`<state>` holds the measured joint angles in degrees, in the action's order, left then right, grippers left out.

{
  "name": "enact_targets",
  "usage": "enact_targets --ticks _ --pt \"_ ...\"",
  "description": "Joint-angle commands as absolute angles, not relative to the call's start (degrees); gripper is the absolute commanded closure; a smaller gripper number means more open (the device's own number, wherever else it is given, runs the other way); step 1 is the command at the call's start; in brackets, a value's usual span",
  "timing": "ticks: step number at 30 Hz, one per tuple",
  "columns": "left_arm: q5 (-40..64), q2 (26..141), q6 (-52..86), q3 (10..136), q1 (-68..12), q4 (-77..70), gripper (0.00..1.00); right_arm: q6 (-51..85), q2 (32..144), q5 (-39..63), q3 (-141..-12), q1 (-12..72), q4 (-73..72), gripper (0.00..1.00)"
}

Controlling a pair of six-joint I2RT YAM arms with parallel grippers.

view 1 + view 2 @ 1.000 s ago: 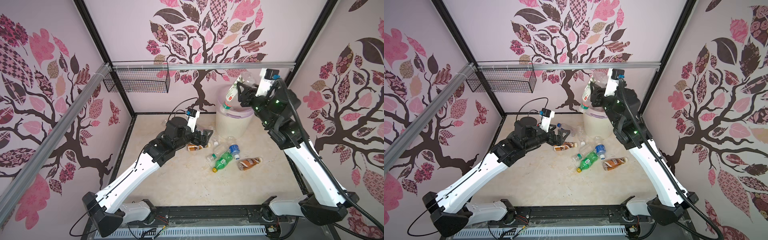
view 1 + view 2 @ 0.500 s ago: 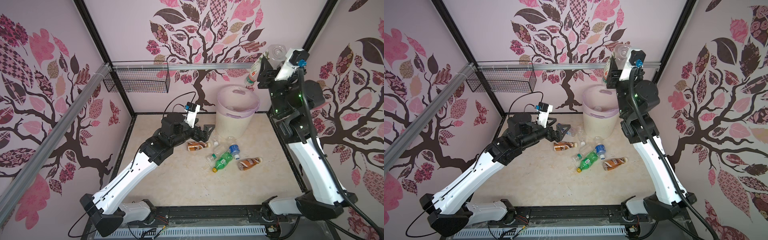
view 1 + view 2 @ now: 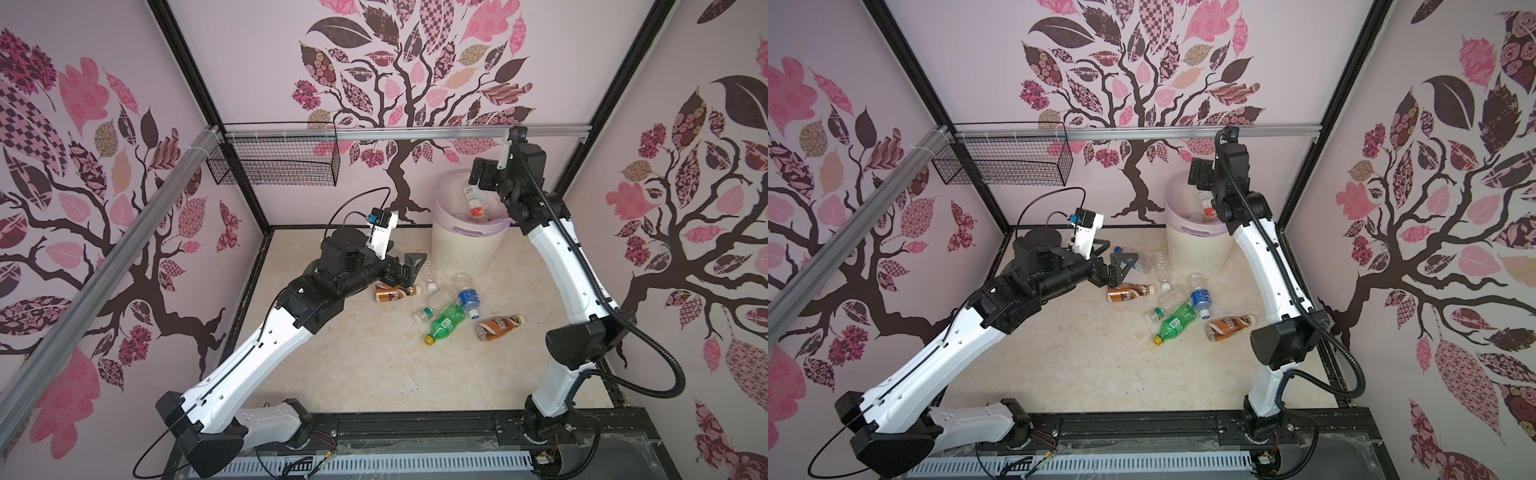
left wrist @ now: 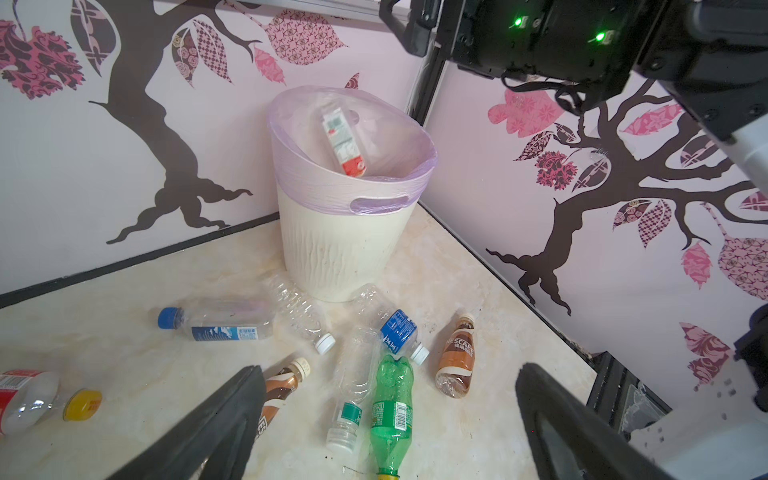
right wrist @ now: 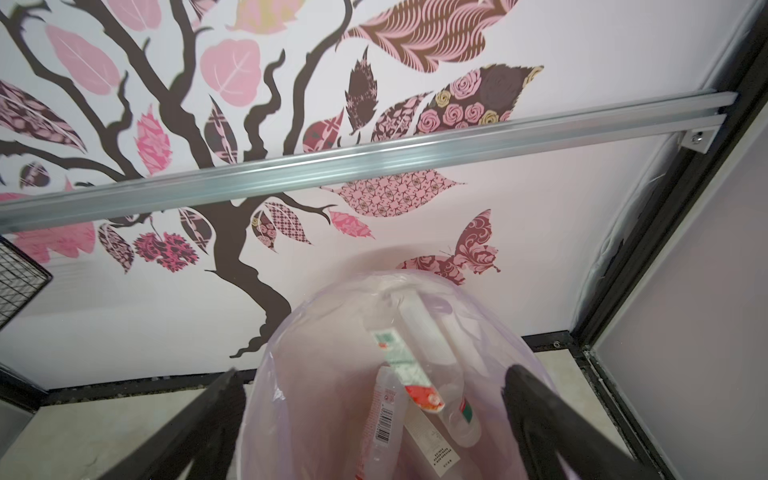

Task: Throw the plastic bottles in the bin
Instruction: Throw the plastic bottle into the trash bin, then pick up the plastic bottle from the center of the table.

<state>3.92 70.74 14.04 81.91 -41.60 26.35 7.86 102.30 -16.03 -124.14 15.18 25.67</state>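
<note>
The cream ribbed bin with its lilac bag stands in the far right corner. My right gripper hangs open over its mouth, holding nothing. A red-and-white-labelled bottle lies inside among other bottles. My left gripper is open and empty, high over the floor's bottles. One finger is above a brown-labelled bottle. Beyond lie a green bottle, a blue-labelled one and another brown one.
A blue-capped clear bottle and a yellow-capped, red-labelled one lie further left on the floor. A black wire mesh basket hangs from the aluminium rail on the back wall. Walls close in three sides.
My right gripper swung down from up by the rail to over the bin and opened. The bottle it held now lies in the bin. The left arm barely moved.
</note>
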Motion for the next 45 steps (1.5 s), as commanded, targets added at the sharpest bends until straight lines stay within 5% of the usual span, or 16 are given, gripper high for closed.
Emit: enact_targets --ticks 1,21,31,40,45 --pt "2.3 70.1 15.4 80.2 -41.5 27.2 0.02 9.8 97.6 -14.8 -126.8 15.1 25.9 0.01" --pt "-6.8 72.4 26.3 76.8 -40.3 37.9 0.02 14.7 80.5 -9.1 -97.5 17.1 20.9 0.00" --pt "7.8 75.5 28.1 71.5 -35.3 45.2 0.02 20.1 67.5 -5.7 -70.5 23.3 21.2 0.01" --pt "4.1 79.8 28.4 67.0 -48.2 43.3 0.02 21.5 59.7 -6.7 -52.4 22.7 24.3 0.01" --pt "3.1 85.2 28.5 67.7 -51.6 40.1 0.02 28.3 52.1 1.0 -45.1 17.5 22.3 0.00"
